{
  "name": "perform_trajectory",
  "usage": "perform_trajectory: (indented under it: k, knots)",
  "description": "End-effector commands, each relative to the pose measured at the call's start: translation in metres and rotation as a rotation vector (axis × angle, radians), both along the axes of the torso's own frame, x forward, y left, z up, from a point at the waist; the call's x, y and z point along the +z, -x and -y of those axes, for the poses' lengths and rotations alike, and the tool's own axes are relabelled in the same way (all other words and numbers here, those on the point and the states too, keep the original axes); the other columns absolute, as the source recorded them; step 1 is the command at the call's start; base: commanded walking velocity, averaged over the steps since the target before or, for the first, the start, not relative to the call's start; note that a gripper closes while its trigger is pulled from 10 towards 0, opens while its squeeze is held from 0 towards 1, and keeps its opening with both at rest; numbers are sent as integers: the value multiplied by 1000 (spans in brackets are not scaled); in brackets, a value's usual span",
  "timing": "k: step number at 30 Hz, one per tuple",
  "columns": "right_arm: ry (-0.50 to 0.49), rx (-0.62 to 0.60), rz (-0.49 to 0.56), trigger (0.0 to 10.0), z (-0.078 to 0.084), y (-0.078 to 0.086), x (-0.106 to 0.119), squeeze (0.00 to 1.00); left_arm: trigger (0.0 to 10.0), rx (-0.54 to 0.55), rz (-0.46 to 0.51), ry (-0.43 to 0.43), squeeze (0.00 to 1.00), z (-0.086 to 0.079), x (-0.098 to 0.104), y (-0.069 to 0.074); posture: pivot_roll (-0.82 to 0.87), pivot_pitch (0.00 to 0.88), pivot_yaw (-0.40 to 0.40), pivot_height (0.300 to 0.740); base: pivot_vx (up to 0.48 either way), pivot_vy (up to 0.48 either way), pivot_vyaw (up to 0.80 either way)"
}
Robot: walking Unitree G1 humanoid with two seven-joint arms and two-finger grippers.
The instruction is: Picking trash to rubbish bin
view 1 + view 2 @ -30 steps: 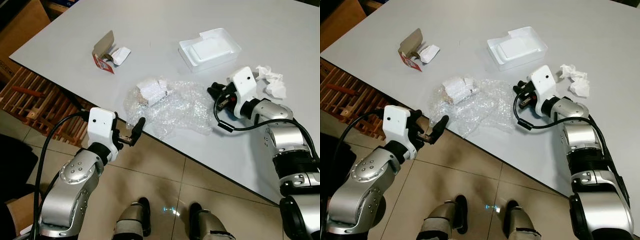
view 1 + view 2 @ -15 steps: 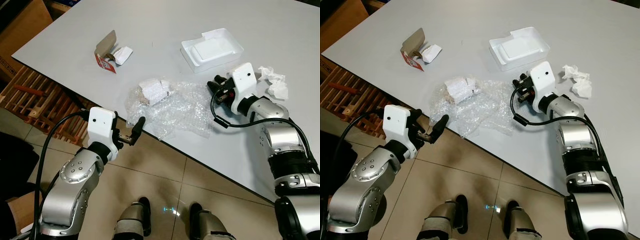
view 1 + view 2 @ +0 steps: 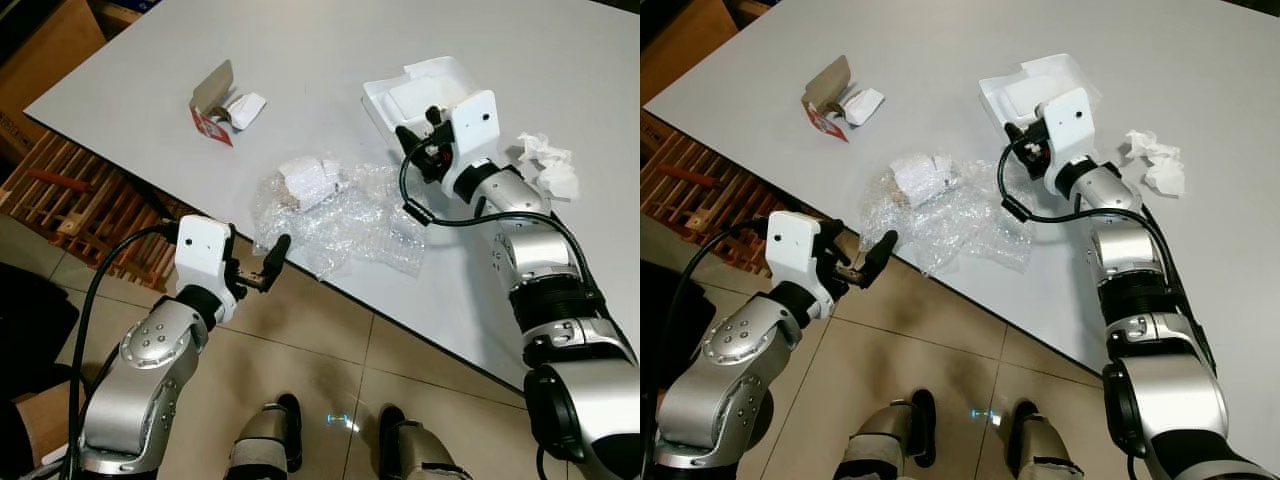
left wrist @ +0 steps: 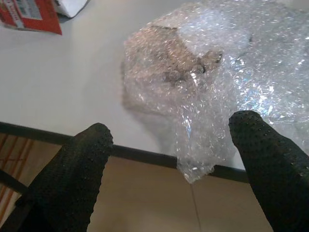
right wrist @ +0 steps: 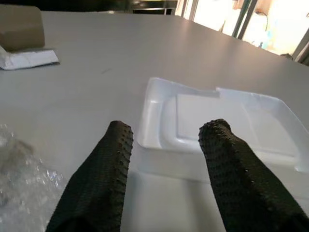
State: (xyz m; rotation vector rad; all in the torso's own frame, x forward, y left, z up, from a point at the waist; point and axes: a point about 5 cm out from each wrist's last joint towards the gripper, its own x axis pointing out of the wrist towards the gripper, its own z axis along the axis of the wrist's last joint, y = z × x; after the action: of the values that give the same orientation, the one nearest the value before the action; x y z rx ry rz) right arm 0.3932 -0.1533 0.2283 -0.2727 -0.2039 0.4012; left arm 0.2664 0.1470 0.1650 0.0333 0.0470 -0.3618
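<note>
Spread fingers (image 5: 116, 159) before foam tray (image 5: 159, 104)

A pale grey table (image 3: 320, 60) stands on beige floor tiles (image 3: 330, 350).

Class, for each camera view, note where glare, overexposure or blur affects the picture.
Right wrist view: windows behind the table are blown out white, fingertips soft. Left wrist view: bubble wrap glints, near fingers blurred. Eye views: evenly lit, sharp.

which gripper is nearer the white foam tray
Right. The right gripper is open right at the near edge of the foam tray; the left gripper hangs off the table edge, just short of the bubble wrap.
</note>
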Motion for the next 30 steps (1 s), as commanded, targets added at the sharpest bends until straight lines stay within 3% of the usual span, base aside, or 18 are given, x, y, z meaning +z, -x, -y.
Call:
perform_trajectory:
  k: [1, 10, 22, 30]
  knots:
    - [-16, -17, 10, 10000, -3, -3, 2, 1000, 10000, 12, 0, -3, 0, -1, -1, 4, 179, 293, 84, 740, 0, 0, 0]
    - [-23, -66, -9, 10000, -14, -13, 3, 1000, 10000, 27, -1, -2, 0, -5, -1, 7, 192, 304, 75, 740, 0, 0, 0]
    - [-142, -61, 35, 10000, -41, -23, 28, 1000, 10000, 50, -3, -12, 0, -9, 1, 14, 232, 326, 64, 740, 0, 0, 0]
    - [-132, -141, -80, 10000, -39, -27, 12, 1000, 10000, 61, -10, -18, 0, -11, -1, 19, 250, 331, 59, 740, 0, 0, 0]
